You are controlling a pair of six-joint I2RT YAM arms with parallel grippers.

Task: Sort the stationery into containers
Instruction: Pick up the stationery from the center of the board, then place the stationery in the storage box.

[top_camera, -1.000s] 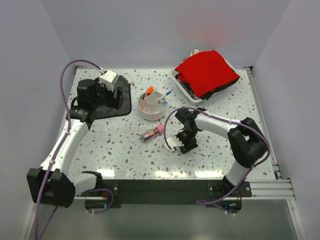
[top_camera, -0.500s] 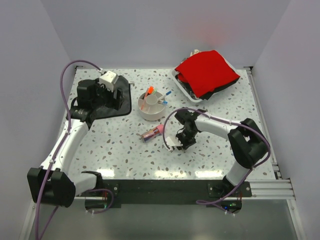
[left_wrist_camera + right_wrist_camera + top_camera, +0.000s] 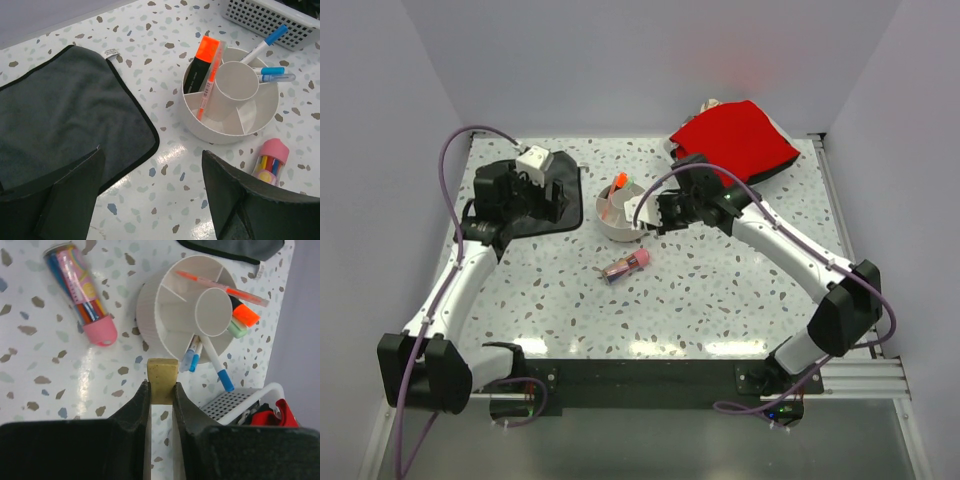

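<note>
Eraser block [image 3: 162, 374], tan, one item: where was it?
– Clenched in the right gripper [image 3: 161, 388], just outside the bowl [image 3: 146, 307] wall. Long axis ran along the fingers, free end toward the bowl.
Room around it?
– Blue-tipped pens [image 3: 212, 362] leaned over the rim close on one side. Pink-capped stick [image 3: 82, 295] lay flat on open table, well apart. Left gripper [image 3: 152, 167] stood spread wide, holding nothing, above the black cloth [image 3: 60, 125].
</note>
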